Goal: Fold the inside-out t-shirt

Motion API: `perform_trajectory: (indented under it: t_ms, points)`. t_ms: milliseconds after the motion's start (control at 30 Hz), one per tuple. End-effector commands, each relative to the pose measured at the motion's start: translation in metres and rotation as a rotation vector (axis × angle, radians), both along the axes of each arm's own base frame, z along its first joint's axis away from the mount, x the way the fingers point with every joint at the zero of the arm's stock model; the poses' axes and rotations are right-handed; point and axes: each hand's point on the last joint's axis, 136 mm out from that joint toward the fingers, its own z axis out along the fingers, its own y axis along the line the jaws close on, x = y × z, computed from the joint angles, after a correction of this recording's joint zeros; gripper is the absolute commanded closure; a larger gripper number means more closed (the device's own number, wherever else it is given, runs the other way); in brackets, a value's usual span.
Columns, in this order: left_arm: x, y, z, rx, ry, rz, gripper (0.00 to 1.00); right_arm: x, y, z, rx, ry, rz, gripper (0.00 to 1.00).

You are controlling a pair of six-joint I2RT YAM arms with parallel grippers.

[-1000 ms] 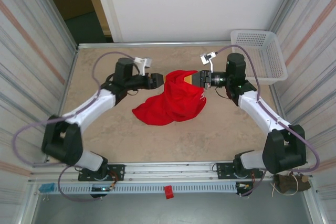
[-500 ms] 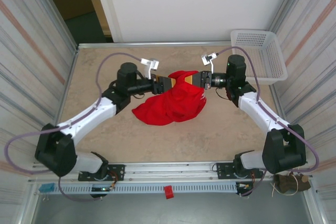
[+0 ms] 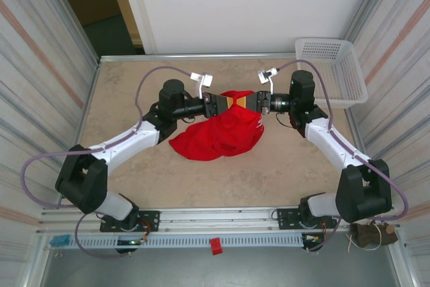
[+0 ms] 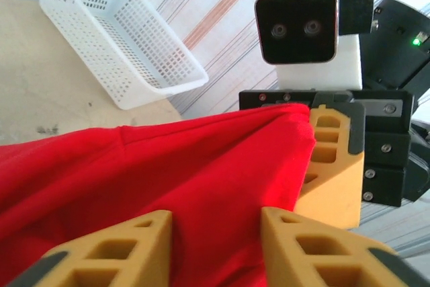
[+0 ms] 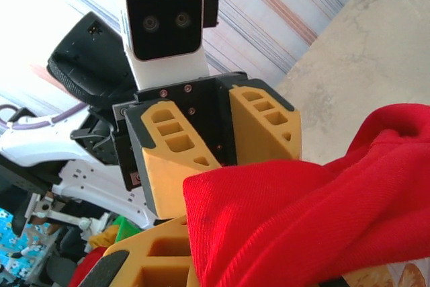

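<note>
Top external: basket (image 3: 336,68) well apart from t-shirt (image 3: 218,136)

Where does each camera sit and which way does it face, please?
Top external: above and behind the arm bases, looking down on the table; both arms show, left claw and right claw meeting at the red t-shirt.
Left wrist: on the left arm, facing the right claw over the t-shirt, basket behind; own yellow fingers below.
Right wrist: on the right arm, facing the left claw; own finger lower left.
Shared: both wrist views show the t-shirt and the opposite camera.
</note>
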Motion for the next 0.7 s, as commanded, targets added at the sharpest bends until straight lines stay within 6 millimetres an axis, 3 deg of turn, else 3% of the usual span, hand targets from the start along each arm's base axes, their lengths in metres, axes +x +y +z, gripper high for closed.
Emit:
perform_trajectory:
  t_ms: [0,133,233,267,300,333,367,533,667]
  points:
    - [-0.005,-0.008,0.023,-0.061,-0.052,-0.049,0.76,-0.005,-0.001,0.011,0.013,-0.037,-0.006,1.0]
    - [-0.008,-0.008,0.029,-0.083,-0.054,-0.06,1.0,-0.002,-0.003,0.009,0.008,-0.033,-0.021,1.0]
    - [-0.006,-0.001,0.049,-0.092,-0.075,-0.031,1.0,0.004,-0.006,0.0,-0.016,-0.013,-0.055,1.0]
    - [-0.004,0.002,0.061,-0.094,-0.083,-0.014,1.0,0.007,-0.009,-0.006,-0.037,-0.004,-0.08,0.95]
    - [-0.002,0.006,0.074,-0.094,-0.09,-0.005,1.0,0.013,-0.012,-0.014,-0.07,0.006,-0.117,0.7]
    - [-0.002,0.008,0.088,-0.103,-0.103,-0.004,1.0,0.018,-0.015,-0.025,-0.104,0.027,-0.147,0.51]
    - [-0.002,0.01,0.103,-0.111,-0.107,-0.006,1.0,0.022,-0.018,-0.035,-0.134,0.041,-0.179,0.41]
    - [-0.007,0.012,0.166,-0.171,-0.116,-0.044,1.0,0.029,-0.027,-0.061,-0.179,0.096,-0.256,0.34]
    - [-0.006,0.015,0.183,-0.187,-0.054,-0.035,1.0,0.026,-0.034,-0.052,-0.188,0.078,-0.315,0.33]
